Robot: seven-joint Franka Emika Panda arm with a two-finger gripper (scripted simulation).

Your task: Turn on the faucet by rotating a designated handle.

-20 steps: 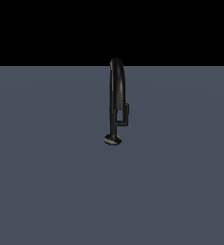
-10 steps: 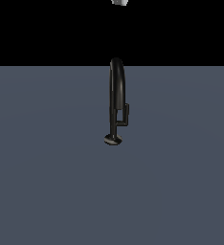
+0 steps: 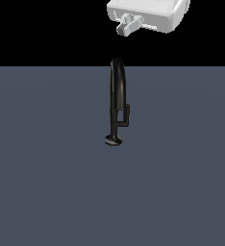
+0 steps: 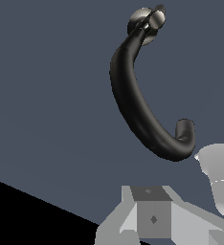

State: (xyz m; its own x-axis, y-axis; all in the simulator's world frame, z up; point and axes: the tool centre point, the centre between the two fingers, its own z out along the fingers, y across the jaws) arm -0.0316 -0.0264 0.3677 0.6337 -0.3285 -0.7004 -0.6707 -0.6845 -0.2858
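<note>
The glossy black faucet [image 3: 116, 86] stands upright on the grey floor, its arched tube rising from a small round base disc [image 3: 113, 140]. The handle [image 3: 126, 114], a short black bar on a side arm, sits low on the stem on the exterior view's right. My white gripper [image 3: 128, 24] hangs above the arch, a little toward the exterior view's right, clear of the faucet, with its fingers together and holding nothing. The wrist view looks down on the curved tube [image 4: 133, 95] past my gripper [image 4: 152, 217]. I cannot make out the handle there.
A flat grey floor [image 3: 47, 182] spreads around the faucet with nothing else on it. Behind it is plain black background.
My gripper has come down into the top of the exterior view, where one second ago it was out of sight. The faucet and handle have not moved.
</note>
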